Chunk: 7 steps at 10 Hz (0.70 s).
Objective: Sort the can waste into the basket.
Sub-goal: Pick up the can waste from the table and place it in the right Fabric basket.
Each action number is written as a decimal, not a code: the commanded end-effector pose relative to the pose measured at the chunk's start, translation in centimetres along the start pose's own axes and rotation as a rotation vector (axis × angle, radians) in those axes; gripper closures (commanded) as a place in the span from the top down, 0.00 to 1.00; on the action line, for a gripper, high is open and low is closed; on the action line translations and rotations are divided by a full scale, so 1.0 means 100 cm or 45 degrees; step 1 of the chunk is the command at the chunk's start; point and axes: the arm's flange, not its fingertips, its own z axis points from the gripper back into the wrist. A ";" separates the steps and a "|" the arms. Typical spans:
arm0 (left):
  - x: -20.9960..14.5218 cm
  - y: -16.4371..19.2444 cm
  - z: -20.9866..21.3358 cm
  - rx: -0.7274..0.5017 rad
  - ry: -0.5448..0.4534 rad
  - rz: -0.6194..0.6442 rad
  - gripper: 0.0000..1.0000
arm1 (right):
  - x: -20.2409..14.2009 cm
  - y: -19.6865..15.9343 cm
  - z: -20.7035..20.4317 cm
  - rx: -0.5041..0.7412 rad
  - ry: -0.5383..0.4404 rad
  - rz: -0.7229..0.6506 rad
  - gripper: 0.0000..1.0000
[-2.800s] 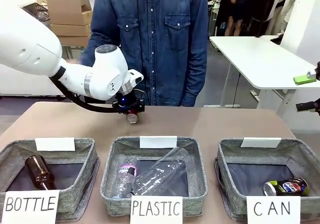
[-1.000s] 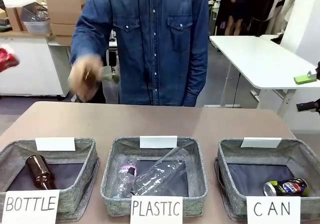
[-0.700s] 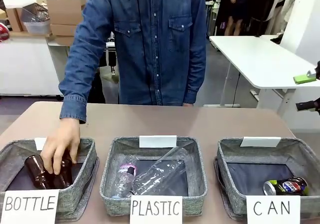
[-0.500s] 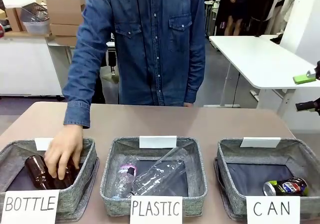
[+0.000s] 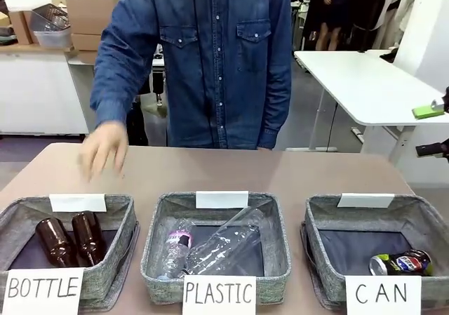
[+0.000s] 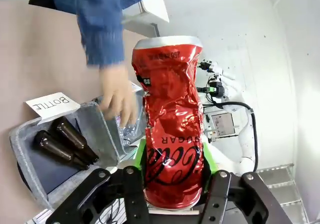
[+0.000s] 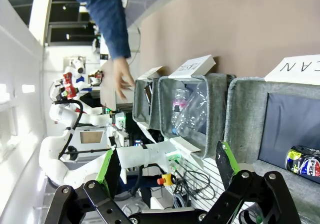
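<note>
Red crushed can (image 6: pixel 172 134) clamped in the left gripper (image 6: pixel 172 186) — dark Pepsi-style can (image 5: pixel 401 263) already in the CAN basket (image 5: pixel 324 224).

Front view: the person's hand (image 5: pixel 104 150) hangs blurred above the table (image 5: pixel 280 171), behind the BOTTLE bin (image 5: pixel 121 220) with two brown bottles (image 5: pixel 70 239). Left wrist view: green pads press both sides of the red can, held nearly level. Right wrist view: the right gripper (image 7: pixel 167 169) is spread wide and empty — the Pepsi-style can lies in the CAN basket's corner.
</note>
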 end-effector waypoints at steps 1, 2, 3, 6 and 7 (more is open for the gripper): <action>0.013 -0.002 -0.019 -0.006 0.027 0.020 0.00 | 0.000 -0.002 0.001 -0.013 -0.001 0.020 1.00; 0.018 -0.003 -0.030 0.011 0.057 0.023 0.00 | 0.000 -0.002 0.001 -0.013 -0.001 0.020 1.00; 0.023 -0.006 -0.051 0.018 0.113 0.004 0.00 | 0.000 -0.002 0.001 -0.013 -0.001 0.020 1.00; 0.031 -0.028 -0.175 0.059 0.430 -0.012 0.00 | 0.000 -0.002 0.001 -0.013 -0.001 0.020 1.00; 0.026 -0.038 -0.213 0.089 0.520 -0.058 0.00 | 0.000 -0.002 0.001 -0.013 -0.001 0.020 1.00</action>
